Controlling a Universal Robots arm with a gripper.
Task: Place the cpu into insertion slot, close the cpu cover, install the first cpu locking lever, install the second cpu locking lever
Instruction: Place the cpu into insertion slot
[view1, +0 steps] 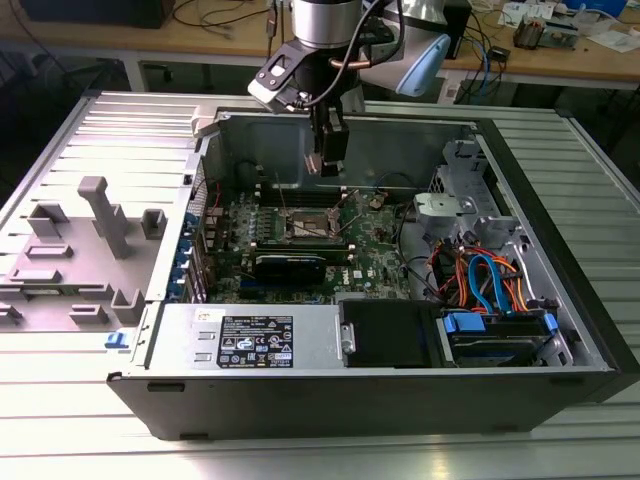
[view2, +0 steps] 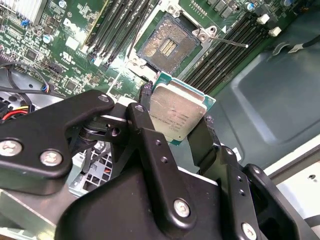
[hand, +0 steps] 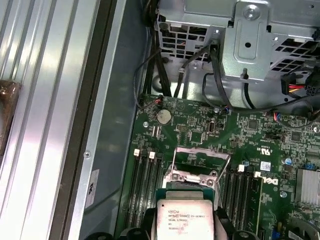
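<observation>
The black two-fingered pincer (view2: 175, 109) is closed on the small flat square cpu with the dull silver-grey top (view2: 180, 114), one finger (view2: 150, 130) on each of two opposite edges, and holds it in the air tilted, clear of the board. In the exterior view the pincer (view1: 328, 160) hangs inside the open grey computer case (view1: 560, 250), which lies on a ribbed metal bench (view1: 300, 462).

Below and ahead of the pincer tips the square insertion slot with its gold-brown contact field (view2: 164, 46) lies bare and uncovered. In the first wrist view the thin silver frame of the cpu cover (hand: 202, 150) stands raised just beyond the held cpu (hand: 185, 217). A thin silver wire lever (view2: 227, 41) sticks out from the slot's corner across the long black memory slots (view2: 222, 57) that flank the slot on both sides.

Farther from the pincer are a round silver coin cell (hand: 163, 116), a perforated silver drive cage (hand: 260, 45) with loose black cables (hand: 220, 75), and a black expansion card (view1: 290, 266) on the slot's near side.
</observation>
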